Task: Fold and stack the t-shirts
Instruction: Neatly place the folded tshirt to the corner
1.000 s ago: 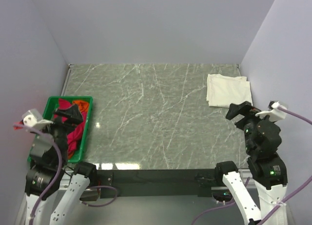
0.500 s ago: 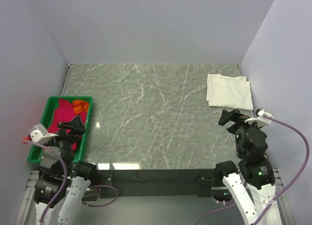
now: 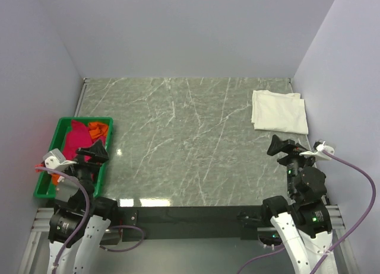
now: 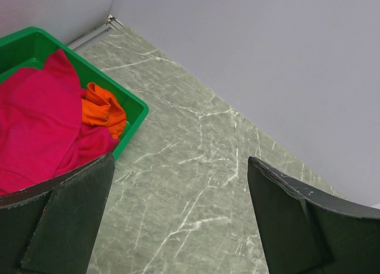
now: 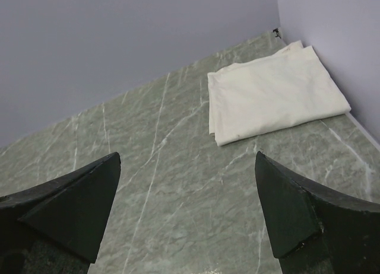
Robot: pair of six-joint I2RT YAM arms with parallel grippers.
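Green-veined marble table [image 3: 184, 143] boxed in by plain lavender walls [image 3: 178, 31]

— What lies ahead of the right gripper [image 5: 187, 167]?
— A folded cream t-shirt [image 5: 273, 93], flat on the marbled green counter [image 5: 148, 185], ahead and to its right, well apart from the fingers [image 5: 309, 220], close to the wall [image 5: 119, 42].
— And the jaws?
— Spread wide, with counter showing between them.

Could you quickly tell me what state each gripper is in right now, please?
Left gripper: open, holding nothing.
Right gripper: open, holding nothing.
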